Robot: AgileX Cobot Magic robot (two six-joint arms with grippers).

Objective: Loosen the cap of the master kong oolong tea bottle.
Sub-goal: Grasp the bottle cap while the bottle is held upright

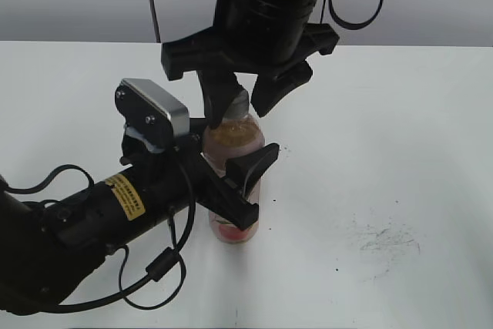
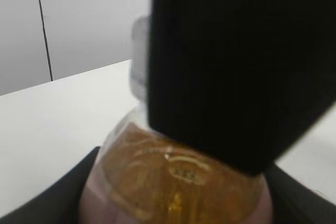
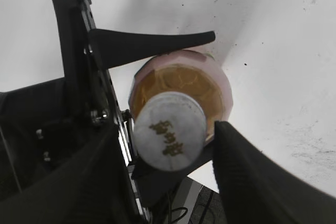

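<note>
We see the tall clear plastic bottle of amber tea with a pink label (image 1: 233, 182) standing upright on the white worktop (image 1: 385, 152). Our left pincer (image 1: 239, 182) is clenched around its body. Our right pincer (image 3: 168, 145) descends from above, its fingers parted around the small round light-grey cap (image 3: 169, 129).

Black arms, looping black cables, a yellow sticker (image 1: 125, 196), silver camera housing (image 1: 158, 113).
</note>
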